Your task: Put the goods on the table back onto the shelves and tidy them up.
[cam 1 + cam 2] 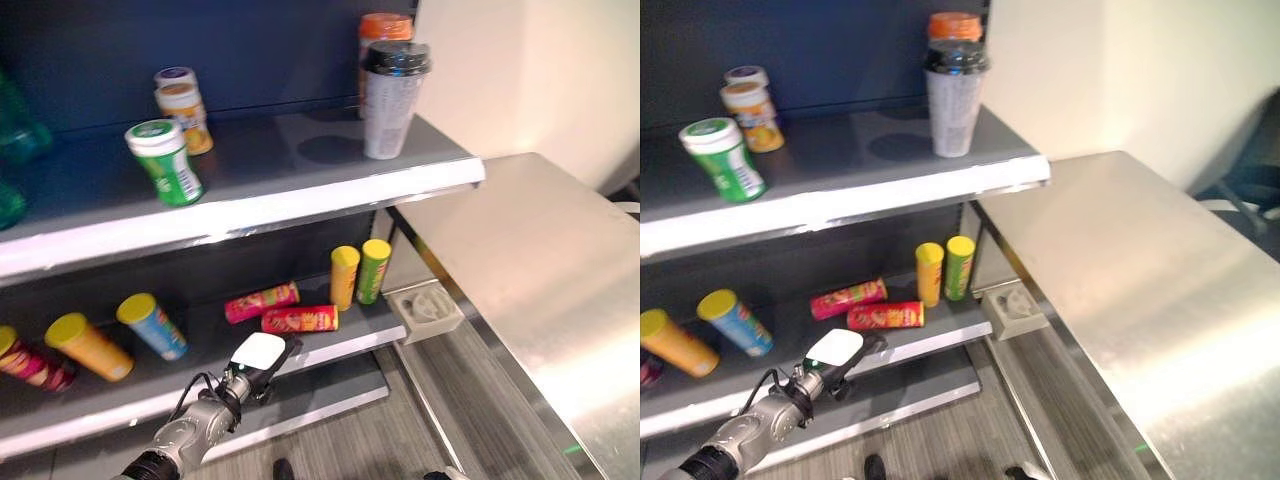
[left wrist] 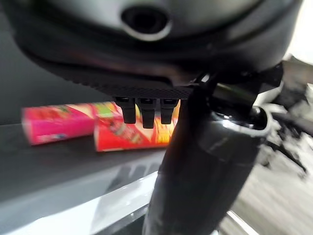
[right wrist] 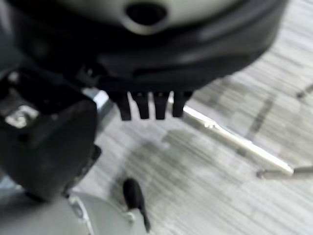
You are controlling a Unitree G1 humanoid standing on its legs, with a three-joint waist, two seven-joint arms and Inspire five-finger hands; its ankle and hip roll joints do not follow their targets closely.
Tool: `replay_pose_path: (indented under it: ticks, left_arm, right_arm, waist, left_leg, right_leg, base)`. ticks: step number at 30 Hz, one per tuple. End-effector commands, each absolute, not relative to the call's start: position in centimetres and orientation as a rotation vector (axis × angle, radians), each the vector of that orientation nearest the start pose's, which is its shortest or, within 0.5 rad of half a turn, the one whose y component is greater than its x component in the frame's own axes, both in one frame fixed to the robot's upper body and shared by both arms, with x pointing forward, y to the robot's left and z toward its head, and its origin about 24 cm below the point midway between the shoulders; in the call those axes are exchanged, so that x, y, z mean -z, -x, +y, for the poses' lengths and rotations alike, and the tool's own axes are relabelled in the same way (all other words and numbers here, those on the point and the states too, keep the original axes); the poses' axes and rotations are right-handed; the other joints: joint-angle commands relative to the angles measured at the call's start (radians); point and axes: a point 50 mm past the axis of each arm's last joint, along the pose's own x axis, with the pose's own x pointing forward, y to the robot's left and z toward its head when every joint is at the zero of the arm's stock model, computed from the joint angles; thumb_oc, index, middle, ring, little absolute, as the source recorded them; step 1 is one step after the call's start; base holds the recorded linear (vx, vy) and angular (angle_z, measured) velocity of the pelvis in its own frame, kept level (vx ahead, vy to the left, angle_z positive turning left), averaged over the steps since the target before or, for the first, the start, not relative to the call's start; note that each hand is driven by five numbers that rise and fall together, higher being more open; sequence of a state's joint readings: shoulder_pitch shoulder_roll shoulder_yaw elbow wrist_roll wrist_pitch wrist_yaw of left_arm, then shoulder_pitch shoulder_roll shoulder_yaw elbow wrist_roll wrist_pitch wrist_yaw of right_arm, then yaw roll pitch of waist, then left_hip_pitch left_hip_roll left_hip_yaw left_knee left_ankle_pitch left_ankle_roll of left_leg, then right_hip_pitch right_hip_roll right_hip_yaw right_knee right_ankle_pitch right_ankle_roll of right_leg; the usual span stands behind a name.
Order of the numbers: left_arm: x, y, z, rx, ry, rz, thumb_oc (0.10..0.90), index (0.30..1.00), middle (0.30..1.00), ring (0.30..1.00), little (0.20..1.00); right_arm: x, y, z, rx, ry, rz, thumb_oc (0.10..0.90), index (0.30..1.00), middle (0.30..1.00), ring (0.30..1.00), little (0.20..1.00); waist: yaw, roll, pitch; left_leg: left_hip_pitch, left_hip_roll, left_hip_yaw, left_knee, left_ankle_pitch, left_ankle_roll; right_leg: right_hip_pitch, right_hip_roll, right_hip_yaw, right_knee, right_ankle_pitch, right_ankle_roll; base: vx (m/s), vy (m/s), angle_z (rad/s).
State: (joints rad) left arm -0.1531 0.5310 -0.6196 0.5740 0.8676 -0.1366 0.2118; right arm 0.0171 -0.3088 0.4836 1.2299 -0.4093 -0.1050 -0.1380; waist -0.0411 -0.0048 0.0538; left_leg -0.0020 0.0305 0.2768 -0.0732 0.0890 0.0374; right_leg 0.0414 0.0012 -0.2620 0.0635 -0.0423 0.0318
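My left hand (image 1: 262,355) hangs low in front of the lower shelf (image 1: 340,345), fingers straight and holding nothing; its back bears a white cover. In the left wrist view the left hand (image 2: 146,54) faces two cans lying on that shelf, a pink can (image 2: 56,123) and a red can (image 2: 117,133). From the head they show as the pink can (image 1: 262,301) and the red can (image 1: 300,319). Beside them stand a yellow can (image 1: 344,277) and a green can (image 1: 374,270). My right hand (image 3: 146,58) hangs over the floor, fingers straight and bare.
The steel table (image 1: 520,270) at right is bare. The upper shelf (image 1: 300,190) holds a green jar (image 1: 165,162), an orange-labelled jar, a purple-topped jar and a black-lidded cup (image 1: 392,98). Tilted blue (image 1: 153,325) and orange (image 1: 88,346) cans lean at the lower left. A white box (image 1: 427,308) sits by the shelf's foot.
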Motion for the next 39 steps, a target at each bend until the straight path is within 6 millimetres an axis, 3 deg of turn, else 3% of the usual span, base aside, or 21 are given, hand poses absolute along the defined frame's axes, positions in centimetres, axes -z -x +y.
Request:
replay_pose_path:
  ticks: [1, 2, 3, 5, 6, 8, 12, 15, 25, 39]
  left_arm:
    - [0.3, -27.3, 19.5, 0.363, -1.571, -0.142, 0.8, 0.9, 0.9, 0.9, 0.9]
    - [-0.4, -27.6, 19.6, 0.345, -1.587, -0.17, 0.8, 0.9, 0.9, 0.9, 0.9]
    - [-0.5, -27.6, 19.9, 0.334, -1.604, -0.176, 0.8, 0.9, 0.9, 0.9, 0.9]
    - [-0.7, -27.6, 20.4, 0.313, -1.635, -0.186, 0.8, 0.9, 0.9, 0.9, 0.9]
    - [-0.6, -27.6, 20.4, 0.313, -1.637, -0.187, 0.8, 0.9, 0.9, 0.9, 0.9]
    - [-0.5, -27.4, 21.1, 0.326, -1.677, -0.165, 0.8, 0.9, 0.9, 0.9, 0.9]
    - [0.5, -26.9, 21.4, 0.322, -1.695, -0.156, 0.8, 0.9, 0.9, 0.9, 0.9]
    - [0.6, -26.3, 21.7, 0.307, -1.662, -0.139, 0.8, 0.9, 0.9, 0.9, 0.9]
    - [2.1, -26.2, 21.7, 0.283, -1.626, -0.048, 0.8, 0.9, 0.9, 0.9, 0.9]
    - [4.3, -27.1, 22.8, 0.203, -1.645, 0.129, 0.8, 0.9, 0.9, 0.9, 0.9]
  right_arm:
    - [16.0, -9.6, -20.3, -0.5, 0.908, 0.963, 0.8, 0.9, 0.9, 0.9, 0.9]
    - [16.1, -9.7, -19.9, -0.49, 0.896, 0.965, 0.8, 0.9, 0.9, 0.9, 0.9]
    - [16.0, -9.9, -19.8, -0.475, 0.89, 0.964, 0.8, 0.9, 0.9, 0.9, 0.9]
    - [16.1, -9.8, -20.0, -0.456, 0.886, 0.973, 0.8, 0.9, 0.9, 0.9, 0.9]
    - [16.1, -9.8, -19.9, -0.456, 0.884, 0.973, 0.8, 0.9, 0.9, 0.9, 0.9]
    - [16.1, -9.4, -20.2, -0.461, 0.878, 0.99, 0.8, 0.9, 0.9, 0.9, 0.9]
    - [16.4, -8.5, -20.2, -0.492, 0.902, 1.009, 0.8, 0.9, 0.9, 0.9, 0.9]
    - [16.4, -8.2, -20.5, -0.481, 0.901, 1.011, 0.8, 0.9, 0.9, 0.9, 0.9]
    - [16.3, -8.1, -20.7, -0.475, 0.898, 1.006, 0.8, 0.9, 0.9, 0.9, 0.9]
    - [16.2, -7.9, -21.1, -0.481, 0.918, 0.994, 0.8, 0.9, 0.9, 0.9, 0.9]
  waist:
    - [0.007, -0.035, -0.02]
    - [-0.005, -0.025, -0.011]
    - [-0.004, -0.024, -0.013]
    - [0.004, -0.026, -0.024]
    - [0.003, -0.027, -0.024]
    - [-0.008, -0.043, -0.043]
    - [0.011, -0.062, -0.076]
    - [0.018, -0.062, -0.098]
    - [0.001, -0.05, -0.109]
    - [-0.041, -0.033, -0.101]
  left_leg:
    - [0.013, 0.002, 0.035, 0.015, -0.06, -0.045]
    - [0.036, 0.007, 0.041, -0.007, -0.056, -0.043]
    - [0.037, 0.011, 0.049, -0.012, -0.051, -0.043]
    - [0.041, 0.025, 0.039, -0.014, -0.08, -0.062]
    - [0.034, 0.025, 0.051, -0.014, -0.067, -0.058]
    - [0.036, 0.026, 0.04, -0.014, -0.072, -0.073]
    - [0.057, 0.035, 0.046, -0.014, -0.072, -0.091]
    - [0.067, 0.068, 0.038, -0.014, -0.069, -0.118]
    - [0.071, 0.101, 0.038, -0.014, -0.058, -0.142]
    - [0.067, 0.134, 0.071, -0.014, -0.047, -0.167]
  right_leg:
    - [-0.135, -0.153, -0.01, 0.263, 0.088, 0.128]
    - [-0.168, -0.176, -0.003, 0.345, 0.106, 0.149]
    - [-0.176, -0.191, 0.003, 0.334, 0.102, 0.145]
    - [-0.163, -0.25, 0.013, 0.242, 0.08, 0.146]
    - [-0.161, -0.25, -0.003, 0.227, 0.097, 0.139]
    - [-0.124, -0.264, 0.061, 0.082, 0.171, 0.158]
    - [-0.087, -0.242, 0.068, -0.033, 0.213, 0.167]
    - [-0.021, -0.205, 0.023, -0.115, 0.181, 0.157]
    - [-0.004, -0.163, 0.014, -0.145, 0.134, 0.132]
    - [-0.032, -0.134, 0.043, -0.147, 0.122, 0.118]
  base:
    - [0.01, 0.069, -0.35]
    - [0.02, 0.053, -0.23]
    - [0.05, -0.032, -0.05]
    - [0.06, -0.126, 0.08]
    - [0.06, -0.134, -0.05]
    - [0.11, -0.173, 0.15]
    - [0.15, -0.149, 0.15]
    - [0.12, -0.137, 0.11]
    - [0.04, -0.055, 0.01]
    - [0.02, -0.038, -0.05]
